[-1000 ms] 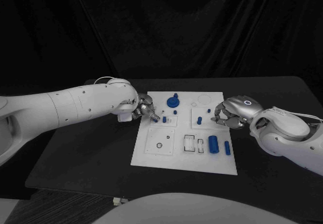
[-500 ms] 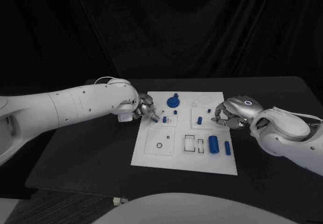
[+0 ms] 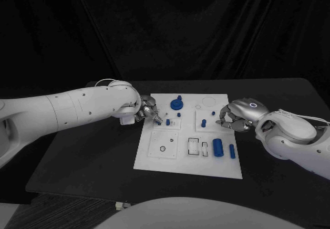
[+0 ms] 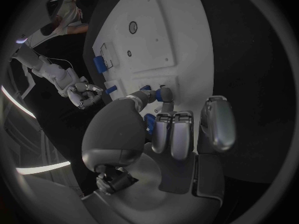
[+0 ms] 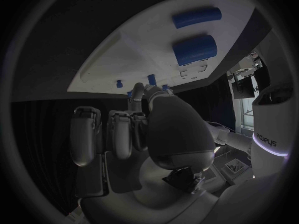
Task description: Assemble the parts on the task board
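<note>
The white task board (image 3: 157, 157) lies mid-table. My left hand (image 3: 150, 113) is over its left edge, and its thumb and a fingertip pinch a small blue peg (image 4: 164, 94) (image 3: 168, 122) that stands in the board. My right hand (image 3: 232, 118) hovers at the board's right edge with its fingers (image 5: 118, 134) curled in and the thumb against a fingertip; I see no part in it. A blue peg (image 3: 203, 123) stands a little to the left of that hand. A round blue knobbed piece (image 3: 177, 103) sits near the far edge.
A thick blue cylinder (image 3: 217, 147) and a thinner one (image 3: 232, 151) lie on the board's near right. A tiny blue peg (image 3: 179, 114) stands behind the held one. Black table (image 3: 89, 157) surrounds the board on all sides.
</note>
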You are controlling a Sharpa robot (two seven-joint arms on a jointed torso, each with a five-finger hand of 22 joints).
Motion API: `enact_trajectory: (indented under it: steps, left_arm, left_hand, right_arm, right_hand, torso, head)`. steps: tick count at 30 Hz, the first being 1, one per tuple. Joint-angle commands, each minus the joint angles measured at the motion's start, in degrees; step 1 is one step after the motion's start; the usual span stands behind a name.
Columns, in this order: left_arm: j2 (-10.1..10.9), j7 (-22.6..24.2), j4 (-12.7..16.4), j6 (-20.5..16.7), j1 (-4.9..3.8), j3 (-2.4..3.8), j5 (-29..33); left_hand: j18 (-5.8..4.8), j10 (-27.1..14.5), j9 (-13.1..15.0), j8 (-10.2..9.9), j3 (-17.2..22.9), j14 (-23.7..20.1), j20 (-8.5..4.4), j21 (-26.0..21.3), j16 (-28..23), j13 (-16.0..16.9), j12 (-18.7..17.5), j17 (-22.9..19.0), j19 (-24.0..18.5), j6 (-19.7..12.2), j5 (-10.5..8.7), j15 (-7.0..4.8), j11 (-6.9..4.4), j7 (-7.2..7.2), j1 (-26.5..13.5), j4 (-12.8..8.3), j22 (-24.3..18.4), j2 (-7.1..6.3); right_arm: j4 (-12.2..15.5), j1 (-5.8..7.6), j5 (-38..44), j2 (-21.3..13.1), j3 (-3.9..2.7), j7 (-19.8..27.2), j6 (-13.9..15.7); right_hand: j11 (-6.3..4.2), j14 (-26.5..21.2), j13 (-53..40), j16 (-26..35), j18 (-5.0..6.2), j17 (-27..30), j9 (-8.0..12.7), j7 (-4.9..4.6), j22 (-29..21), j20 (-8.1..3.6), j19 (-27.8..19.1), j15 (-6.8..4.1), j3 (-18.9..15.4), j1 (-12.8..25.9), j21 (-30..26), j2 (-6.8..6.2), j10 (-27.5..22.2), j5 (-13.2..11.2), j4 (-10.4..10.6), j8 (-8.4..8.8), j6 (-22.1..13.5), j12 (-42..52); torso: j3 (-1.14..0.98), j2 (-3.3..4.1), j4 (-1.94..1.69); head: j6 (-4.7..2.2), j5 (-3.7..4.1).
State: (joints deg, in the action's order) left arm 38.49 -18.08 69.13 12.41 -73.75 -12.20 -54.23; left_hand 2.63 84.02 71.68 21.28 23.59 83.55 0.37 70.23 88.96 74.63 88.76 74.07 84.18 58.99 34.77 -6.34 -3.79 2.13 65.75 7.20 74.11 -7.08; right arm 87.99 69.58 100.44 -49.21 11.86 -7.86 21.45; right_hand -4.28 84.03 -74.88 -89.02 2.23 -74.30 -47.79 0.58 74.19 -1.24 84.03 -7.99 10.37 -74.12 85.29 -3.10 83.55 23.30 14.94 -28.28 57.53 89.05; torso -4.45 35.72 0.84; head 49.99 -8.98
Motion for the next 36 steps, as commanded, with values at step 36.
enact_trajectory:
  steps: [36]
  left_arm:
    - [-3.68, -6.19, -5.90, 15.40, -2.60, 0.09, 4.90]
  left_hand:
    - [1.31, 5.84, -1.42, -3.00, 10.93, 6.18, -0.54, -0.71, 0.13, 15.18, 0.92, 14.95, -0.44, 0.74, -2.91, -0.25, 0.09, -1.54, 0.96, -4.47, 10.62, -0.60]
  right_arm:
    - [0.32, -0.13, 0.13, -0.07, -0.04, -1.05, 0.31]
  right_hand:
    - [0.18, 5.33, -15.12, 0.31, -0.59, -12.48, -0.38, -0.06, 13.62, -0.06, 2.67, 0.07, 2.56, -1.15, -1.45, -0.08, 6.45, 1.32, 0.20, 1.64, -0.15, 0.95]
  torso:
    - [0.01, 0.07, 0.02]
  head:
    - [0.01, 0.47]
